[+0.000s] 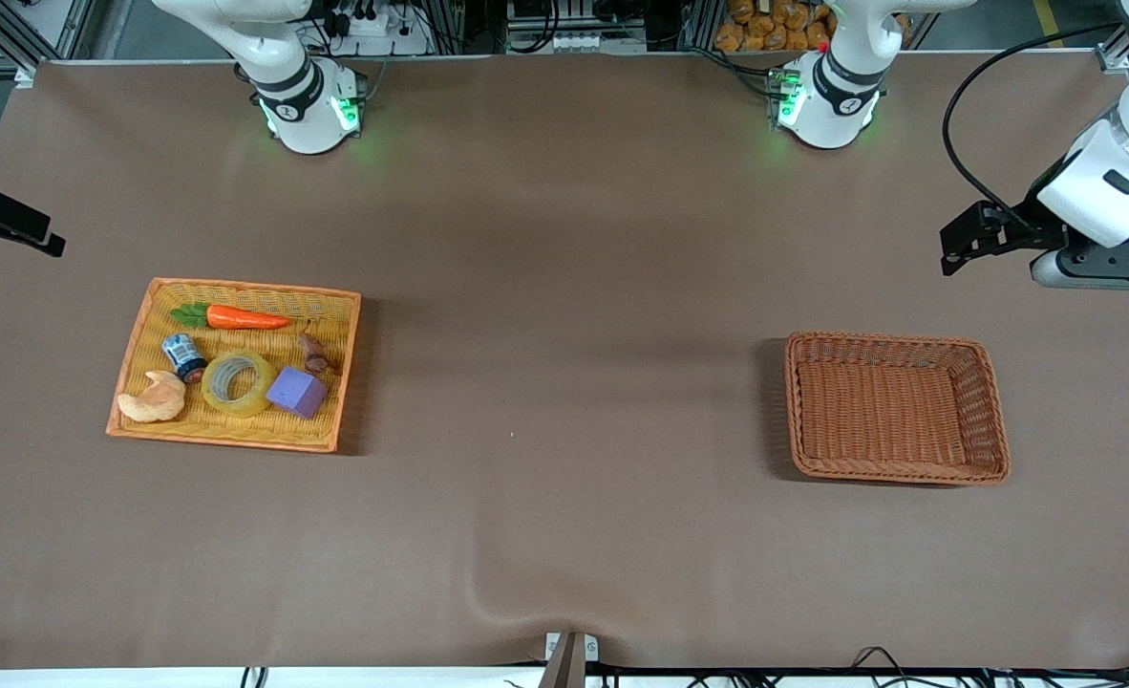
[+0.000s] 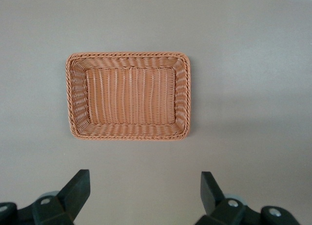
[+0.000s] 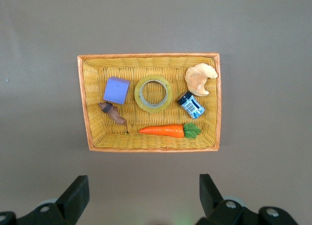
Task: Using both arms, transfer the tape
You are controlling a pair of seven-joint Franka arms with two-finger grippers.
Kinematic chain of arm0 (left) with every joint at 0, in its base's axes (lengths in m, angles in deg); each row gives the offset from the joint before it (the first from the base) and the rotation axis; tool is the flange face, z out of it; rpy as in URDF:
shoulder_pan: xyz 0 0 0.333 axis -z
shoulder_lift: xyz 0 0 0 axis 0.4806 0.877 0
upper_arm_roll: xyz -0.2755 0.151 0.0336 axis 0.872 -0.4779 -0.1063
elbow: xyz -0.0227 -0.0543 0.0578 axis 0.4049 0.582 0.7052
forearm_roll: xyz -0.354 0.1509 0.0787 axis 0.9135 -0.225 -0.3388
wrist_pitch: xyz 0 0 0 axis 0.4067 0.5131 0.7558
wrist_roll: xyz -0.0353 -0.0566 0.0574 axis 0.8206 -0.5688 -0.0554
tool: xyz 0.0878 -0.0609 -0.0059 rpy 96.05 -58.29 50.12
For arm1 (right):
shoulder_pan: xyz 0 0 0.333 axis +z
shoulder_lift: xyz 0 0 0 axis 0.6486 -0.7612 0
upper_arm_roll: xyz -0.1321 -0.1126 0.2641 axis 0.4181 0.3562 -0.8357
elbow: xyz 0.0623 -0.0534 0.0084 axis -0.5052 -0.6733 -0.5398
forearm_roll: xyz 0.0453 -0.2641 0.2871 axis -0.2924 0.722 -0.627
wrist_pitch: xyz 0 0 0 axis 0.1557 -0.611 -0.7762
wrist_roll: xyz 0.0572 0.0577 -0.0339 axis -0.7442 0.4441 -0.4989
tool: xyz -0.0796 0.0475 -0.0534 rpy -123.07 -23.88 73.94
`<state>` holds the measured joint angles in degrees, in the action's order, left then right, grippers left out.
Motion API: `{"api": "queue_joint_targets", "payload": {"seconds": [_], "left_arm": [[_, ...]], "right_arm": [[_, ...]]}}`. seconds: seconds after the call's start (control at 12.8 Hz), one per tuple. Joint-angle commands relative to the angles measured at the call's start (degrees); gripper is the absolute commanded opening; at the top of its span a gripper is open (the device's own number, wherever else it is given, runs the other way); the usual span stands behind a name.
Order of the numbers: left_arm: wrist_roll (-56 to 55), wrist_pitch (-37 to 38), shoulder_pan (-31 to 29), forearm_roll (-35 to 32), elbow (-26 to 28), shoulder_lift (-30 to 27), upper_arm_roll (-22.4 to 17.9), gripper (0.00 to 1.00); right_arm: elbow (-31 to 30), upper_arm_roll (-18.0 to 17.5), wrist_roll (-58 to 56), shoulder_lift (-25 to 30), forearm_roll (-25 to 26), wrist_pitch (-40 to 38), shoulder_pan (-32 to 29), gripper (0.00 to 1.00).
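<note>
- Two baskets sitting on table (image 1: 564, 535): one brown basket (image 1: 994, 420), bare; one yellow tray (image 1: 135, 368) holding one tape (image 1: 236, 383), cube (image 1: 296, 392), can (image 1: 183, 355), carrot (image 1: 240, 317), croissant (image 1: 154, 397).
- Left gripper (image 2: 145, 196), right gripper (image 3: 144, 196): jaws gaping, each showing in its wrist view and the front view.

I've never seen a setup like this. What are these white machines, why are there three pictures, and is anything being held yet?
They are two robot arms bolted along one edge of a brown table. The wide picture comes from a high camera facing them; the other two come from cameras on each arm's wrist, looking down past its black fingers.

The left gripper hangs open above an empty brown wicker basket. The right gripper hangs open above a yellow tray holding the tape, a purple cube, a toy carrot, a small can, a croissant and a small brown object.

Nothing is held: the tape lies flat in the tray, between cube and can.
</note>
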<state>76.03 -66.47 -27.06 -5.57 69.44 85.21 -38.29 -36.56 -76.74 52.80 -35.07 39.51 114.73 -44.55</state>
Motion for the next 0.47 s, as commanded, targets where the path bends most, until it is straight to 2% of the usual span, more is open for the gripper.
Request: {"api": "queue_joint_targets", "payload": {"seconds": [0.0,0.39], "left_arm": [[-0.71,-0.56,-0.08,-0.04,-0.60,0.27,0.15,1.00],[-0.62,-0.56,-0.08,-0.13,-0.51,0.27,0.15,1.00]], "right_arm": [[1.05,-0.32,1.10,-0.35,0.25,-0.88,-0.02,1.00],[0.78,-0.32,1.02,-0.44,0.25,-1.06,-0.02,1.00]]}}
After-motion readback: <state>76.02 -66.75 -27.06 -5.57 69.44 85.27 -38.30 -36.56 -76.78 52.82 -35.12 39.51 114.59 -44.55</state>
